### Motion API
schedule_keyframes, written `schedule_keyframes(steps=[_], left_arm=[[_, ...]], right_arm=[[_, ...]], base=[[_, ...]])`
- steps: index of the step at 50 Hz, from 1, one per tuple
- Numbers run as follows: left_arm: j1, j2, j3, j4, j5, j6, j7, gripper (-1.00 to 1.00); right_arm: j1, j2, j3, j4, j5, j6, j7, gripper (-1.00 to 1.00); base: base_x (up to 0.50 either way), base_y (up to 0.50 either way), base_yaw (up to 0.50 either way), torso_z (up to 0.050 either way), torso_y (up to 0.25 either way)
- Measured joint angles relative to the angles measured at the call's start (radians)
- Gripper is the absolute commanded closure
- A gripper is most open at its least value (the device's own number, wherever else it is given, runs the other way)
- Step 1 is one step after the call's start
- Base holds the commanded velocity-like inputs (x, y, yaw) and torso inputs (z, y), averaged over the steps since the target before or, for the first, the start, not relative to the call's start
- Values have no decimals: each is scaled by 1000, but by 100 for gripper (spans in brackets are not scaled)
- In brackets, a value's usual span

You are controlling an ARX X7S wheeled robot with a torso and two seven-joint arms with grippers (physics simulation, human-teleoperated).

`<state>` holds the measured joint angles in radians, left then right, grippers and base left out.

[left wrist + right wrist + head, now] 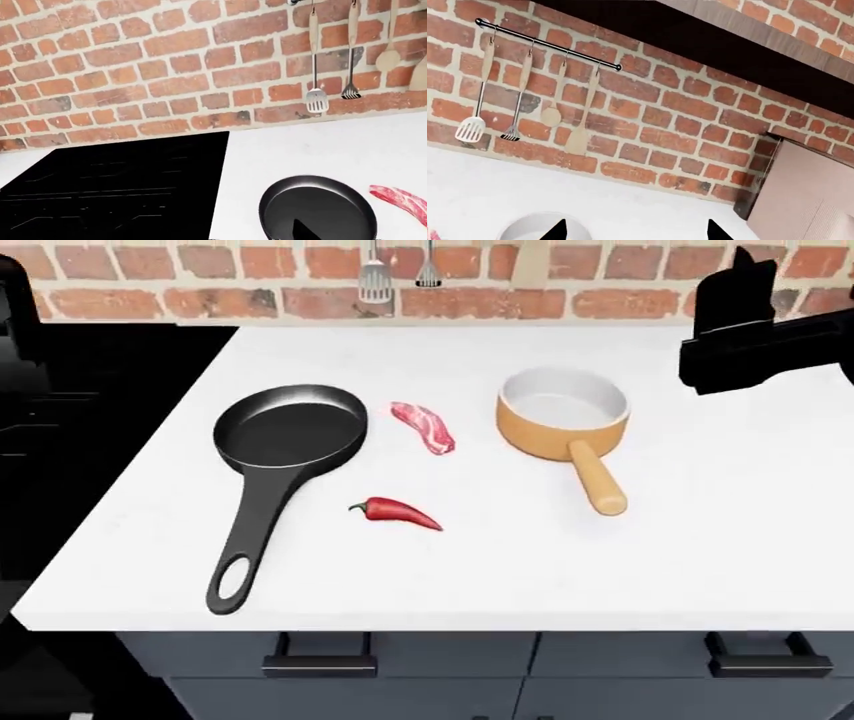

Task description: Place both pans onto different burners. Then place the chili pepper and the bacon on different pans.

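left gripper (303,232), finger state indeterminate, sits left of frying pan (291,430), handle (248,540) running toward robot; stovetop (113,187) alongside.

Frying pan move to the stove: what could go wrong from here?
1. The bacon lies apart from but close beside the frying pan; swinging the pan could knock it.
2. The chili sits near the long handle, so a handle grasp may nudge it.
3. The saucepan needs a different burner.
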<state>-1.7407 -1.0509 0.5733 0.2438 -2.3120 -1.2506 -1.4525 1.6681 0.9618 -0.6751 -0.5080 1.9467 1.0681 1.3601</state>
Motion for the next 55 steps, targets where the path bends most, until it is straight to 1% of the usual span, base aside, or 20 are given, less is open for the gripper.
schedule_keyframes(steps=[8,17,27,38,55], left_arm=[[-7,39,14,-1,-31,36,20,-100],[7,42,20,17,-74,89,26,-100],[37,22,20,45,-113,150,30,-100],[130,1,-18,117,-182,276,74,-100],[176,-24,38,210,-367,360,39,-100]], right_arm=[[-5,11,-2,-9,9,-8,-3,-100],[-6,23,-1,-18,24,-17,0,-100],[-6,35,-11,-21,48,-30,35,-100],[-12,49,-36,-13,72,-43,89,-100],[-32,66,-70,-11,72,-58,122,-100]], base=[[500,53,0,0,1],[470,51,0,0,2],[5,0,0,0,1],[0,0,0,0,0],[0,0,0,0,0]])
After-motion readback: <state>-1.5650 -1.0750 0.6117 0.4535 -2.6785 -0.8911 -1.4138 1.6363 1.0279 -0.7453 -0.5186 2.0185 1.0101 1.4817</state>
